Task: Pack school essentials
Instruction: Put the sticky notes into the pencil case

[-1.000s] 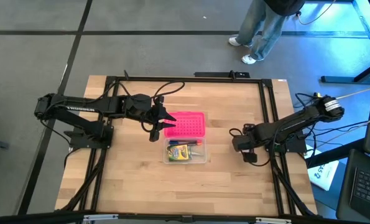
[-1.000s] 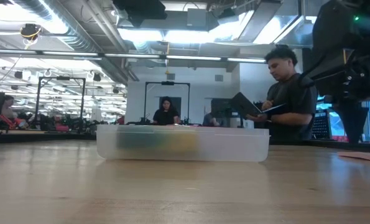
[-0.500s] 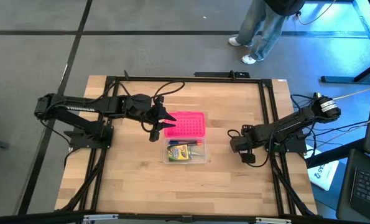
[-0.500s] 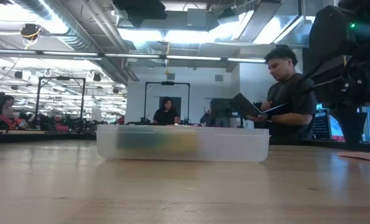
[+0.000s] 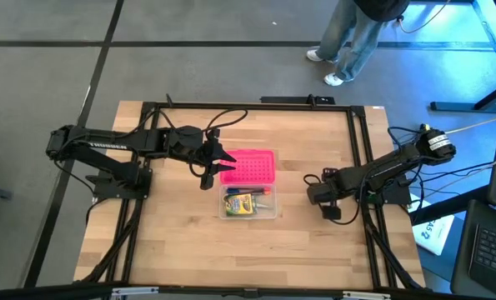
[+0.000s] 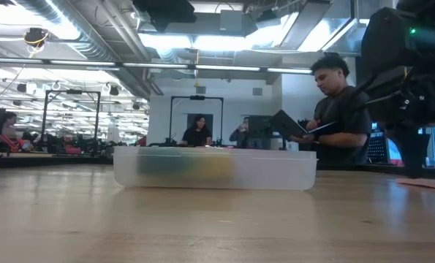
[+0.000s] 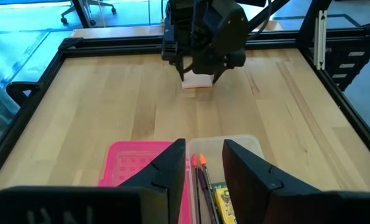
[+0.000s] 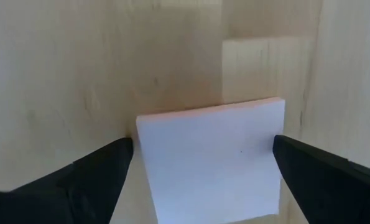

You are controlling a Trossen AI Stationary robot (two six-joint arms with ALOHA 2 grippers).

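Although the crayon box (image 5: 242,203) carries print, no word on it is legible. It lies with the pencils (image 7: 200,180) in the clear box (image 5: 249,203) mid-bench; the low view blurs them. The left claw (image 5: 213,164), slightly apart and empty, hovers over the pink lid (image 5: 249,167). The right claw (image 8: 203,155), spread wide, straddles the pale pad (image 8: 212,158), having crept slightly leftward.

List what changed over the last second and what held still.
The right gripper crept slightly toward the table's middle, open jaws straddling the pale pink pad, not yet closed on it. Left gripper, pink lid and clear box with its crayon box stayed put.
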